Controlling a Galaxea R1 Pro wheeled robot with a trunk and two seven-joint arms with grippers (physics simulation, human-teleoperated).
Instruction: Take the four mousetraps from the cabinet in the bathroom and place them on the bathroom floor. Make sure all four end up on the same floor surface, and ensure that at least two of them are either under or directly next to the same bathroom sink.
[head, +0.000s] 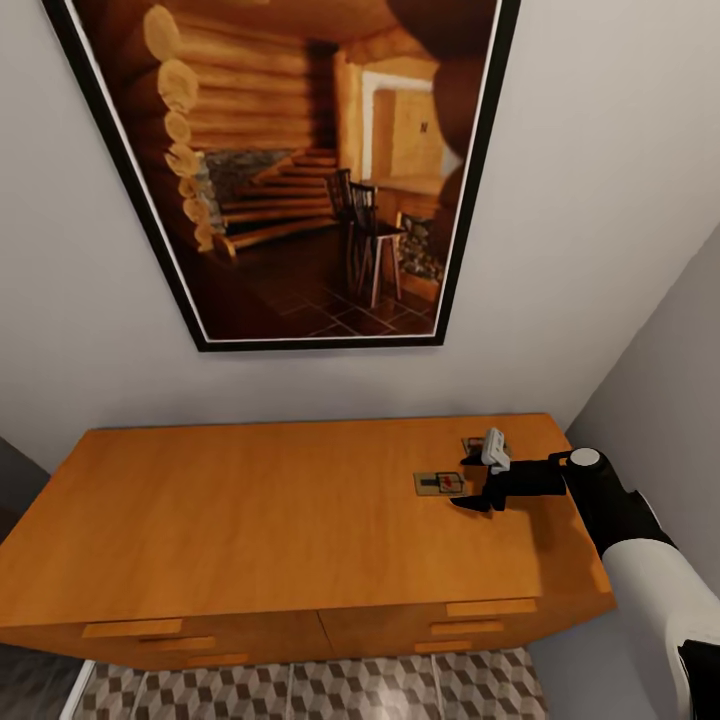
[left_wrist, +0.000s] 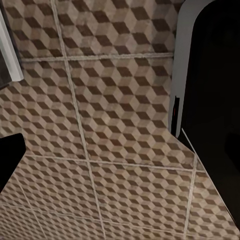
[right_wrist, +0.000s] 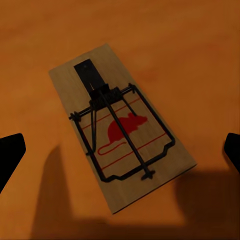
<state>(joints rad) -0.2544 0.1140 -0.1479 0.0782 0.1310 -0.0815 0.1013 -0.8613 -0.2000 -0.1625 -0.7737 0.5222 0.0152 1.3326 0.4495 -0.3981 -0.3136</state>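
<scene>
The small flat brown wooden mousetrap (right_wrist: 121, 131) lies on the orange-brown wooden cabinet (head: 250, 520). It sits directly beneath my right pincer (right_wrist: 120, 150), spread wide.

Warm even light, soft shadows

An orange-brown wooden cabinet (head: 280, 510) fills the lower half of the head view, with a pale tan mousetrap (right_wrist: 122, 125) on it bearing black wire and a red mouse print. Floor tiles (left_wrist: 100, 125) show brown, beige and white cubes with pale grout.
</scene>
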